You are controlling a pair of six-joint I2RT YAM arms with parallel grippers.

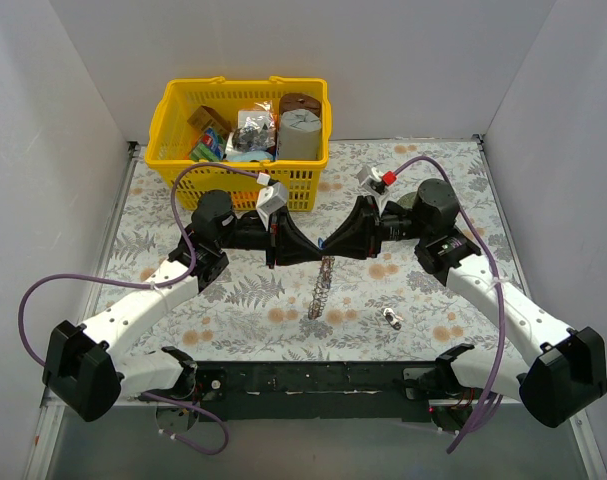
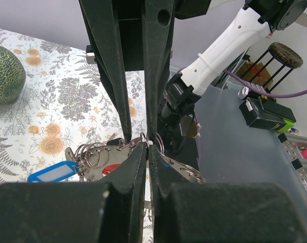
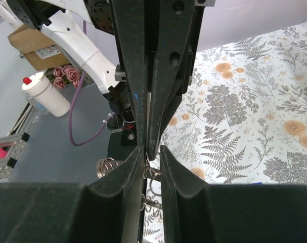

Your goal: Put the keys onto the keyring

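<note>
The keyring point(image 1: 323, 285) hangs edge-on over the table's middle, just below where the two grippers meet. My left gripper point(image 2: 148, 144) is shut on its flat metal plate point(image 2: 95, 171), which carries several small wire rings, a blue plastic tag point(image 2: 52, 172) and a red spot point(image 2: 111, 168). My right gripper point(image 3: 152, 152) faces it tip to tip. Its jaws stand narrowly apart around small wire rings point(image 3: 154, 174) of the keyring. One tiny metal key point(image 1: 391, 318) lies on the cloth to the right of the hanging ring.
A yellow basket point(image 1: 168, 125) full of assorted items stands at the back, behind the left arm. A round greenish lump point(image 2: 4, 73) rests on the floral cloth. White walls close in the table on three sides.
</note>
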